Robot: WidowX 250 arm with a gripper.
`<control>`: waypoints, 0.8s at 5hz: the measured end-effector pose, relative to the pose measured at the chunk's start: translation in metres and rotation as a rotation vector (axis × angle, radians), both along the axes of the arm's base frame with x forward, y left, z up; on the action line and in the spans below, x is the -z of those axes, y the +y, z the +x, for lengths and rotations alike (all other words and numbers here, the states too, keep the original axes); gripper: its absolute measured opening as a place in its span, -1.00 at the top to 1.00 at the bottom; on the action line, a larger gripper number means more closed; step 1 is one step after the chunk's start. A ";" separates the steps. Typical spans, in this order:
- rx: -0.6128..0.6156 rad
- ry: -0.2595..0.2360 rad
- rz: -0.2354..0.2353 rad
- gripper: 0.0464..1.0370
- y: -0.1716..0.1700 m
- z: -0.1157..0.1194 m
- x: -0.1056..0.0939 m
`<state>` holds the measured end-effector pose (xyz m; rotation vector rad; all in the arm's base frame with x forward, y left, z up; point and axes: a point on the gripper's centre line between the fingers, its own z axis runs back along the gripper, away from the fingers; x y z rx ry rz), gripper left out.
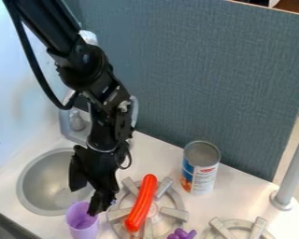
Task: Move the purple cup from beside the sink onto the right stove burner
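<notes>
Purple knobby piece lay nr btm edge. Purple cup sat btwn sink & burner; tool open, one fingertip at cup rim, contact unclear. Orange-red sausage lay on burner; can stood upright nr partition.

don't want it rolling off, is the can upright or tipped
Upright: the can stands on the counter, its round end facing up and its label below.
</notes>
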<state>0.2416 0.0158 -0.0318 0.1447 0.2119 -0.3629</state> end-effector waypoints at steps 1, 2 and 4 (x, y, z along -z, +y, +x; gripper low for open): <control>0.000 0.029 0.000 -0.93 0.000 -0.005 0.007; -0.022 0.019 -0.012 -0.93 -0.004 -0.005 0.013; -0.010 0.060 -0.001 -0.93 -0.014 -0.012 0.034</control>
